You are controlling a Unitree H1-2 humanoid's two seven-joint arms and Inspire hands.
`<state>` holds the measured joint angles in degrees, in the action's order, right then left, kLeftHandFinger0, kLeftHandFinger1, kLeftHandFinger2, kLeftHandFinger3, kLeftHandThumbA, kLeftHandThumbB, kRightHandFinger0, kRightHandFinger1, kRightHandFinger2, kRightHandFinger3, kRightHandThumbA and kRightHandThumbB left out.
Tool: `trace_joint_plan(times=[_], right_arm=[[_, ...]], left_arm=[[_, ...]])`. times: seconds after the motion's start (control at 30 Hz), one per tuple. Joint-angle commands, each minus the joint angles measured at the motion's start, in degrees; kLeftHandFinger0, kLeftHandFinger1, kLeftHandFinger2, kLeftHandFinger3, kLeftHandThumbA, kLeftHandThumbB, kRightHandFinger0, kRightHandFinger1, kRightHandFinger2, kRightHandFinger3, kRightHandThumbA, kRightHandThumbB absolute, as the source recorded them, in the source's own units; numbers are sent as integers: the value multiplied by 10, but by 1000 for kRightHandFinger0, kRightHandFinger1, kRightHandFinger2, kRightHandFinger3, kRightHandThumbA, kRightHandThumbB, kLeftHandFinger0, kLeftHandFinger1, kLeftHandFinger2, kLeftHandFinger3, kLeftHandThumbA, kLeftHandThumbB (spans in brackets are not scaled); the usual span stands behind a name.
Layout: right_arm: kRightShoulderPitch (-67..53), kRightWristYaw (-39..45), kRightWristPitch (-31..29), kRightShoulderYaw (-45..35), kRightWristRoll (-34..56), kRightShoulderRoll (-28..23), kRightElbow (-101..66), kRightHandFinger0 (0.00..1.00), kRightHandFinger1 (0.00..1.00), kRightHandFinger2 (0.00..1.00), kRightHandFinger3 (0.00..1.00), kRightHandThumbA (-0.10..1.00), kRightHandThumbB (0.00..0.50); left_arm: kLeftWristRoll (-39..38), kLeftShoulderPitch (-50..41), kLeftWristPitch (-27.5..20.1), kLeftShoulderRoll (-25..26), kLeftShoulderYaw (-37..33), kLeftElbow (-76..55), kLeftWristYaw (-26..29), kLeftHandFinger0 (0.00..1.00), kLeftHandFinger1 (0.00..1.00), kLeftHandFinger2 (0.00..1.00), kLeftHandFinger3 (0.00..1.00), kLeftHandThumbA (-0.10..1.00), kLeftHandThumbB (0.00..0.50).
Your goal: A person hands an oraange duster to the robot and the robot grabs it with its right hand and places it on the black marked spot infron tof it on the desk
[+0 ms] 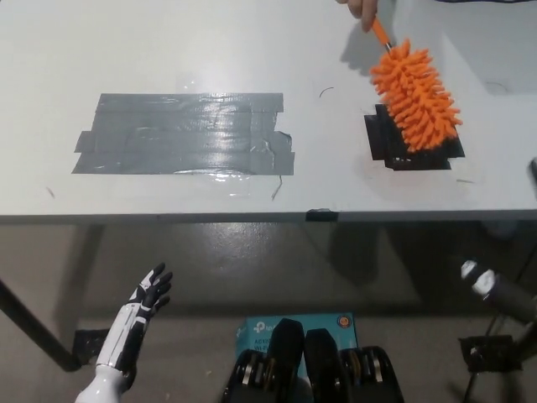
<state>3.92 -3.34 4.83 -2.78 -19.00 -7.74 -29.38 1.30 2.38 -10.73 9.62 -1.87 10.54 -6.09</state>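
Handover is what's going on right now: a person's hand (359,7) at the top edge is holding out a fluffy orange duster (415,95) by its handle, dangling it over the black tape square (414,138) on the white worktop (168,50). Robot's black right hand (495,287) is rising at the right edge, about level with the worktop, can't tell if it's spread or closed, and the white left hand (138,315) is resting lower left with fingers spread. Next move probably needs that right hand reaching up to grab the duster.

Lab-like test space: plain white desk (168,50) with taped patches (185,134), bare floor (210,269).
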Motion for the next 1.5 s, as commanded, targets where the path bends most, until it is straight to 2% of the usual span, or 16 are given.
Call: trace_joint_plan(times=[0.0,0.07,0.2,0.4,0.53,0.63,0.73,0.8,0.87,0.97,1.13,1.23,1.3,1.37,1.4,1.47], right_arm=[[76,24,80,-16,-44,-17,-64,1000,1000,1000,1000,958,284],[109,44,112,-13,-67,-32,-66,1000,1000,1000,1000,931,269],[200,59,159,1,-108,-57,6,1000,1000,1000,1000,930,269],[308,81,210,29,-119,-89,155,1000,1000,1000,1000,1000,318],[380,89,220,43,-110,-91,269,1000,1000,1000,1000,994,369],[422,92,221,49,-102,-90,341,1000,1000,1000,1000,967,368],[474,84,221,54,-91,-83,447,1000,1000,1000,1000,945,398],[502,82,220,70,-93,-85,502,1000,1000,1000,1000,972,420],[531,85,216,88,-100,-86,564,1000,1000,1000,1000,1000,412],[569,86,212,96,-86,-79,643,1000,1000,1000,1000,965,387],[616,101,206,111,-72,-69,735,1000,1000,1000,1000,1000,449],[627,127,209,135,-78,-67,769,1000,1000,1000,1000,1000,456],[630,137,216,151,-83,-66,781,1000,1000,1000,1000,983,439],[631,142,221,170,-95,-64,798,1000,1000,1000,1000,860,403],[631,136,221,172,-98,-62,808,1000,1000,1000,1000,730,381],[627,98,221,162,-99,-57,829,1000,1000,1000,1000,259,323]], left_arm=[[-9,11,-25,11,7,-8,-8,1000,1000,1000,1000,981,221],[-9,10,-21,11,7,-11,-9,1000,1000,1000,1000,985,238],[-9,13,-19,12,10,-12,-7,1000,1000,1000,1000,1000,243],[-16,14,-22,12,13,-8,-13,1000,1000,1000,1000,990,241],[-12,14,-21,13,14,-14,-12,1000,1000,1000,1000,999,244],[-15,15,-15,11,16,-15,-13,1000,1000,1000,1000,996,249],[-16,14,-17,11,16,-14,-14,1000,1000,1000,1000,992,246],[-14,15,-15,11,17,-17,-15,1000,1000,1000,1000,990,241],[-11,12,-15,11,17,-19,-14,1000,1000,1000,1000,990,236],[-9,12,-18,12,16,-20,-15,1000,1000,1000,1000,995,228],[-5,20,-11,12,18,-20,-10,1000,1000,1000,1000,986,207],[-7,19,-2,12,19,-26,-12,1000,1000,1000,1000,964,215],[-5,19,0,12,19,-28,-11,1000,1000,1000,1000,956,219],[-3,20,-3,13,20,-27,-11,1000,1000,1000,1000,954,222],[-3,21,-4,14,20,-26,-11,1000,1000,1000,1000,951,225],[-4,20,3,14,20,-31,-11,1000,1000,1000,1000,941,220]])
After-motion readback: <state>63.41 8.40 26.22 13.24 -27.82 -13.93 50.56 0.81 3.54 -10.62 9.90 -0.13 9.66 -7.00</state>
